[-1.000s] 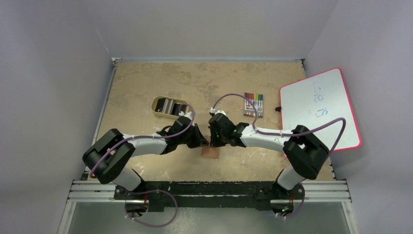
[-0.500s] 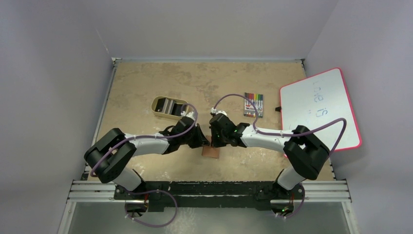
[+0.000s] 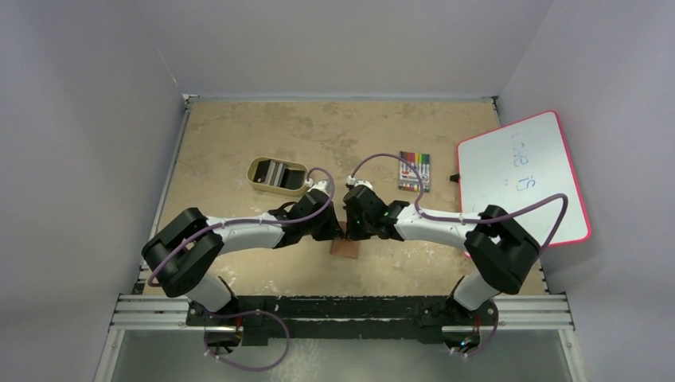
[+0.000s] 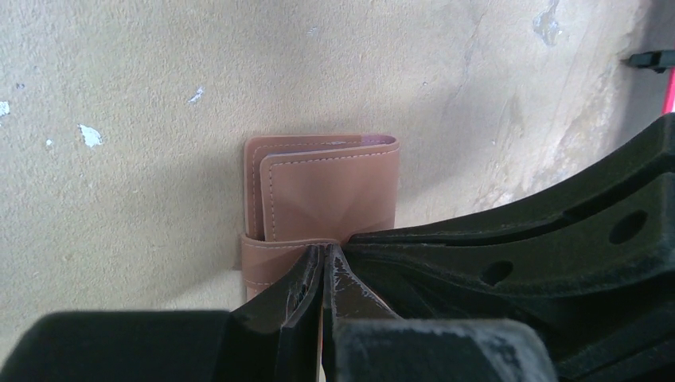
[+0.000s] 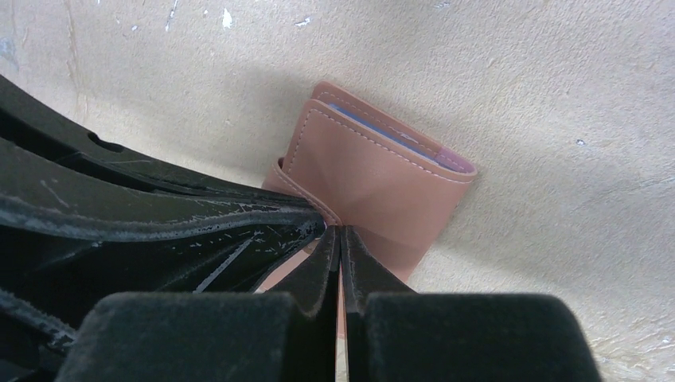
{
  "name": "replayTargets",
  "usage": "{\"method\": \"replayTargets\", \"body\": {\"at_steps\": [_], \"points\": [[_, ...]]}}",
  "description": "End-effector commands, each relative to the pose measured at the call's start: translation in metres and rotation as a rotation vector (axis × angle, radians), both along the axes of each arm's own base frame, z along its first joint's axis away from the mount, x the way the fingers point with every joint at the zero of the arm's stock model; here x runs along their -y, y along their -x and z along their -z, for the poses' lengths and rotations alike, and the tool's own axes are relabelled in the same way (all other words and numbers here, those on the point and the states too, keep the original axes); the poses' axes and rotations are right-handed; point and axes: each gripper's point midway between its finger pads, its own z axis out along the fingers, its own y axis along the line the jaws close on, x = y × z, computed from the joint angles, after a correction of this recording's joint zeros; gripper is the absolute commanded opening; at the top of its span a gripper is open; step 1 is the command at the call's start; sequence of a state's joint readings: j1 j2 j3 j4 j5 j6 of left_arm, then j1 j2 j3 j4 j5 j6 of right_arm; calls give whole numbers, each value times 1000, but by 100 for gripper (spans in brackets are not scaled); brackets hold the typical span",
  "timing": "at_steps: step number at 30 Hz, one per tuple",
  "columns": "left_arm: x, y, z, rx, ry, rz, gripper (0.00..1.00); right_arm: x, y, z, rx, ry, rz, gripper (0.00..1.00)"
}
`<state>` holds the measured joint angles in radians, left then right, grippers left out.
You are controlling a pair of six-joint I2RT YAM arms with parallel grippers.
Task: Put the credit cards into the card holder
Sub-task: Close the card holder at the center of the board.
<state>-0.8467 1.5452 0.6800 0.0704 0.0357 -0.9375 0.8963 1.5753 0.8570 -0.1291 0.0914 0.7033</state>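
The brown card holder (image 3: 345,248) lies folded shut on the table, its strap wrapped over the flap. It appears in the left wrist view (image 4: 330,195) and the right wrist view (image 5: 374,183), where a blue-grey edge shows inside. My left gripper (image 3: 337,231) (image 4: 324,251) is shut, its tips pressed on the strap from the left. My right gripper (image 3: 349,232) (image 5: 341,231) is shut, its tips on the same strap, touching the left gripper. Some grey and dark credit cards (image 3: 275,173) lie in a tan oval tray.
The tan oval tray (image 3: 256,169) stands behind my left arm. A pack of coloured markers (image 3: 414,171) lies behind my right arm. A pink-rimmed whiteboard (image 3: 525,175) covers the table's right edge.
My left arm has moved a little to the right, bringing its gripper closer against the right gripper over the card holder. The right arm and the card holder have hardly moved.
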Motion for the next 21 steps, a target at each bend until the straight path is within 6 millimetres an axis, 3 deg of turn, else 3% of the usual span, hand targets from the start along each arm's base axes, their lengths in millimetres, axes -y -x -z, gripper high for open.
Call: {"method": "replayTargets", "body": {"at_steps": [1,9,21], "points": [[-23,26,35,-54,-205,68,0,4,-1,-7,16,-19,36,0],[-27,32,42,-8,-330,97,0,32,-20,-23,68,-55,142,0],[-32,45,52,125,-581,180,0,73,-41,-29,91,-88,226,0]]}}
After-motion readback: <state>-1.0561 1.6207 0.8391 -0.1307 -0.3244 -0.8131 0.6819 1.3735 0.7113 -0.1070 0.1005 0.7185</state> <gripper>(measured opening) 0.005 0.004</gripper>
